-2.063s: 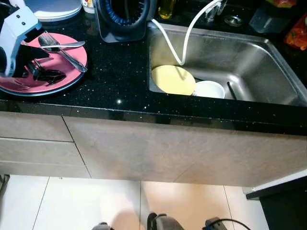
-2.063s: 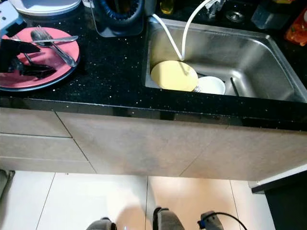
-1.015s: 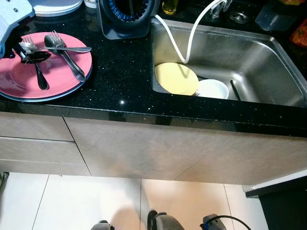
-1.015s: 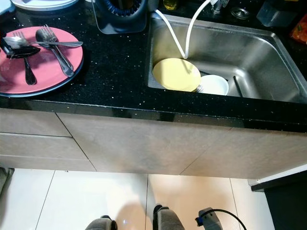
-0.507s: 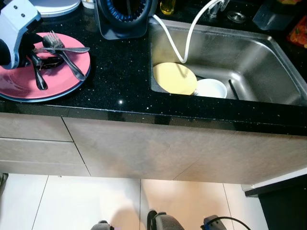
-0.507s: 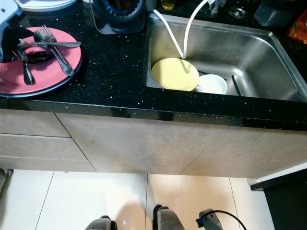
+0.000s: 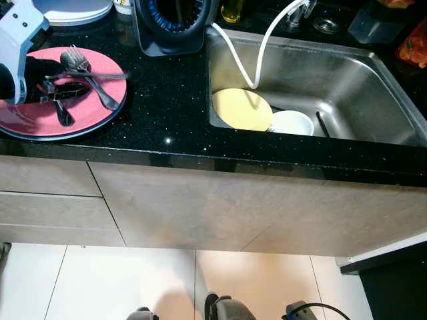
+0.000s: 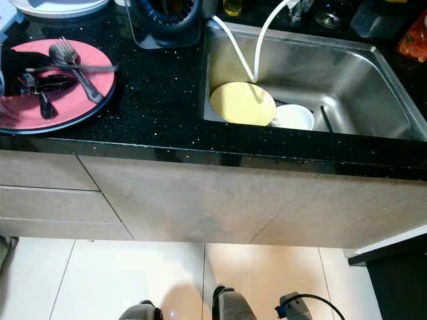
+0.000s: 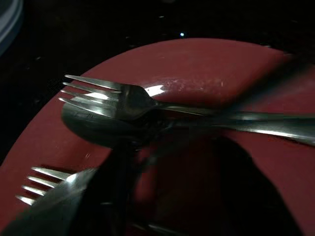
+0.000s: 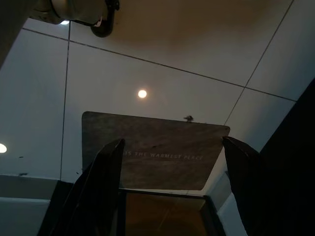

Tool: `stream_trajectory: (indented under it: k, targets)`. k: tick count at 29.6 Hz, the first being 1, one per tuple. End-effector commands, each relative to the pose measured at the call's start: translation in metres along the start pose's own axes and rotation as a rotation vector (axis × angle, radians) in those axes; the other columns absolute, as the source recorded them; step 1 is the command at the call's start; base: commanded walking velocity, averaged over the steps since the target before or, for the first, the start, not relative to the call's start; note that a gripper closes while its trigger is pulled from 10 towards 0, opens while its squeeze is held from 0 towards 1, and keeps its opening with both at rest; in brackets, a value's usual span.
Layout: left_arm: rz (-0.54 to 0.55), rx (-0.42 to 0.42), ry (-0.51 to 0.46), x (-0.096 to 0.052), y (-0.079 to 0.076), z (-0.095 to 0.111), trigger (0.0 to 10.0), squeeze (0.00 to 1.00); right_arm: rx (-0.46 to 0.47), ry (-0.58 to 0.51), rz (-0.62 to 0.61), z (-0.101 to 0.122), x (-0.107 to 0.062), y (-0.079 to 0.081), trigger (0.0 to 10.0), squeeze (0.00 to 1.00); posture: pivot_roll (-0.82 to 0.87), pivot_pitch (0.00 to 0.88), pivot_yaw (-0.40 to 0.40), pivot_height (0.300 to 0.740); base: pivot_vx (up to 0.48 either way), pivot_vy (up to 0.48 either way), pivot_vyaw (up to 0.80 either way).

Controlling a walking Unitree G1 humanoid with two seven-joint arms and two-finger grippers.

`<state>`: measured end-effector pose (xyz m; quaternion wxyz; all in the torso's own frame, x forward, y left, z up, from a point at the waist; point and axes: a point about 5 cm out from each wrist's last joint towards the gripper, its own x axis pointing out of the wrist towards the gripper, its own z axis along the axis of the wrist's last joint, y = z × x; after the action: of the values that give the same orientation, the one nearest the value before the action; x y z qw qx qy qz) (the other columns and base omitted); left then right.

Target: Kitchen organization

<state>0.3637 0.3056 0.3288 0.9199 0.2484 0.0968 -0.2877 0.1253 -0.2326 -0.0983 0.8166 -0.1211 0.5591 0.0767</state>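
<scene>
A pink plate (image 7: 100, 63) lies on the black counter (image 7: 167, 100) at the left. A fork (image 9: 113, 98) and a spoon (image 9: 93, 125) lie crossed on it, and a second fork (image 9: 44, 189) and a dark spoon (image 7: 63, 115) are beside them. My left gripper (image 7: 57, 79) hovers low over this cutlery, open, with its black fingers either side of a handle. In the sink (image 7: 360, 73) a yellow plate (image 7: 241, 109) leans beside a white bowl (image 7: 291, 123). My right gripper (image 10: 172, 187) hangs open by my side, over the floor.
A black appliance (image 7: 175, 27) stands at the back of the counter, next to the sink. White plates (image 7: 73, 8) are stacked at the far left. A white hose (image 7: 267, 40) loops into the sink. Drawers (image 7: 47, 200) and a cabinet front drop to the pale tile floor (image 7: 100, 287).
My left gripper pulled back to the plate's far left a second ago, leaving a dark spoon and a fork on it. It has since come back down over the cutlery.
</scene>
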Motion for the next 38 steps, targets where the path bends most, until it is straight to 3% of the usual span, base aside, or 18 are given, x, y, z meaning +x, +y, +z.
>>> stream_trajectory:
  k: [1, 13, 24, 26, 29, 33, 38]
  targets:
    - [-0.051, -0.051, 0.1, 0.003, -0.007, -0.024, 0.0, 0.0, -0.001, 0.034, -0.005, -0.01, -0.002, -0.002, 10.0, 0.0, 0.0, 0.2, -0.116, 0.74, 0.0, 0.0, 0.0]
    - [-0.071, -0.058, 0.109, 0.0, -0.007, -0.025, 0.0, 0.0, -0.011, 0.025, -0.008, -0.004, -0.001, -0.002, 10.0, 0.0, 0.01, 0.192, -0.115, 0.74, 0.0, 0.0, 0.0]
    - [-0.089, -0.094, -0.06, -0.006, -0.002, -0.004, 0.0, 0.0, 0.027, -0.008, -0.02, 0.005, 0.001, 0.0, 10.0, 0.0, 0.02, 0.176, -0.103, 0.74, 0.0, 0.0, 0.0]
    - [-0.116, -0.095, -0.127, -0.009, -0.002, 0.003, 0.0, 0.0, 0.068, -0.032, -0.031, 0.01, 0.001, -0.002, 10.0, 0.0, 0.03, 0.169, -0.101, 0.74, 0.0, 0.0, 0.0]
    - [-0.126, -0.092, -0.155, -0.01, -0.002, 0.005, 0.0, 0.0, 0.087, -0.043, -0.034, 0.012, 0.001, -0.003, 10.0, 0.0, 0.03, 0.169, -0.101, 0.74, 0.0, 0.0, 0.0]
    - [-0.207, -0.115, -0.302, -0.022, -0.002, 0.017, 0.0, 0.0, 0.282, -0.165, -0.02, 0.031, 0.0, -0.011, 10.0, 0.0, 0.04, 0.15, -0.098, 0.74, 0.0, 0.0, 0.0]
    - [-0.198, -0.109, -0.344, -0.032, 0.002, 0.018, 0.0, 0.0, 0.424, -0.268, 0.065, 0.046, -0.003, -0.015, 10.0, 0.0, 0.05, 0.135, -0.096, 0.74, 0.0, 0.0, 0.0]
